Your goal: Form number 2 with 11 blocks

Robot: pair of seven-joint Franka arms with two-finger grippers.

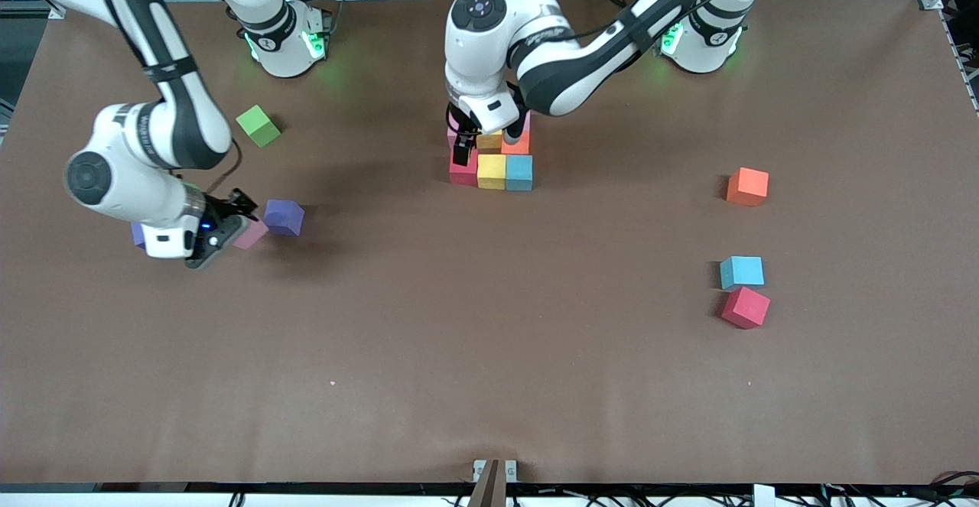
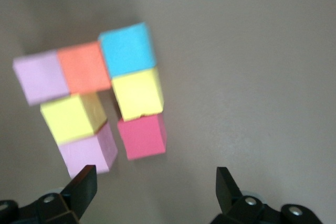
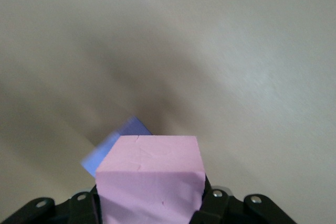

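Several blocks form a touching cluster mid-table: red [image 1: 463, 172], yellow [image 1: 492, 171] and light blue [image 1: 519, 172] in the row nearest the front camera, with orange [image 1: 518, 144], yellow and pink ones farther from it. My left gripper [image 1: 486, 146] hangs over this cluster, open and holding nothing [image 2: 154, 192]. In the left wrist view the red block [image 2: 143, 136] and a pink block [image 2: 88, 152] lie just ahead of the fingertips [image 2: 81, 184]. My right gripper [image 1: 243, 224] is shut on a pink block [image 3: 149, 182], held above the table near a purple block [image 1: 284, 217].
Loose orange [image 1: 747, 186], light blue [image 1: 741, 271] and red [image 1: 746, 307] cubes lie toward the left arm's end. A green cube [image 1: 258, 125] sits near the right arm's base. A purple patch [image 1: 138, 233] shows under the right arm's wrist.
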